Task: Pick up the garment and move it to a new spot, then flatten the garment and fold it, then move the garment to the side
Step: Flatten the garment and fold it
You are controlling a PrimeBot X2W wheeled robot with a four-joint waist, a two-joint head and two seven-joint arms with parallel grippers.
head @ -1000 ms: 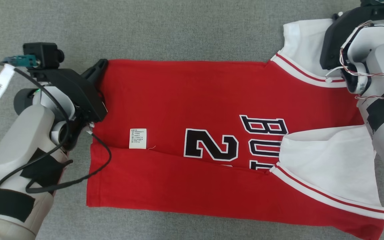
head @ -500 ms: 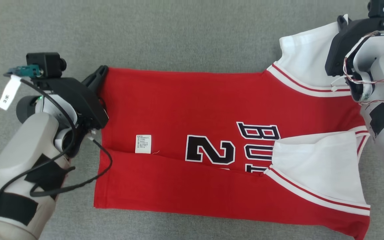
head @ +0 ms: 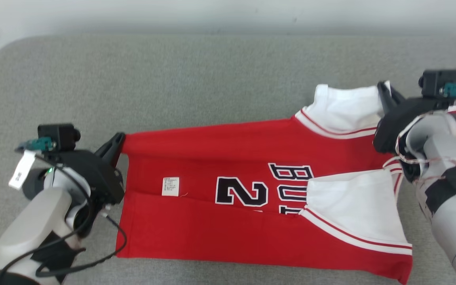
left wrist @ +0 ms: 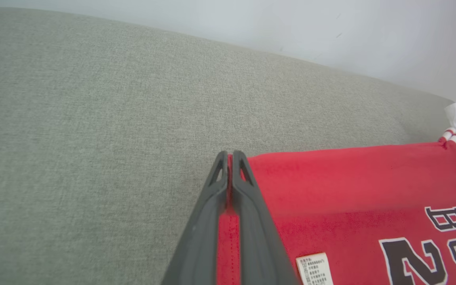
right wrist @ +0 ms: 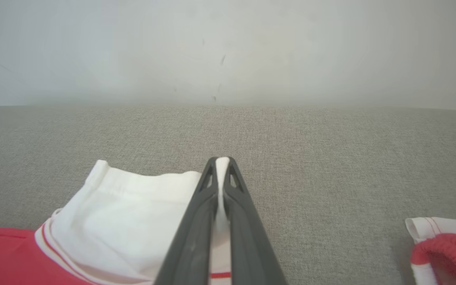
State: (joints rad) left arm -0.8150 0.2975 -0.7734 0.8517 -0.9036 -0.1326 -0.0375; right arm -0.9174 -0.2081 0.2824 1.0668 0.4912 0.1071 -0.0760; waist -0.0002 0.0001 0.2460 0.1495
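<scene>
**Stock check: one red garment, pinched at two corners**

Take the white care label (head: 170, 186) as your reference mark for every entry.

- Item 1, garment (head: 212, 158): red sports shirt with white sleeves and red-and-white striped trim. It lies lengthwise across the grey fabric-covered worktop (head: 212, 79). The care label sits on its red cloth near the hem end. The strip nearest you is folded up over the body, and its edge runs just below the label.
- Item 2, writing: you can read a large black digit "2" (head: 242, 192), outlined in white, to the right of the label. All of it shows just above the folded strip. Further right are the letters "BU" (head: 291, 186); the rest of the word is covered. The label's own print is too small to read.
- Item 3, near sleeve (head: 350, 206): white, lying over the lettering, well right of the label.
- Item 4, left gripper (head: 119, 138): just left of the label and above it. Its jaws are pressed together on the garment's far hem corner.
- Item 5, right gripper (head: 382, 89): far right of the label and above it. Its jaws are pinching the white far sleeve (head: 342, 107).
- Item 6, paper tag (head: 21, 174): hangs from the left wrist cable, well left of the label. You cannot read its marking.
</scene>
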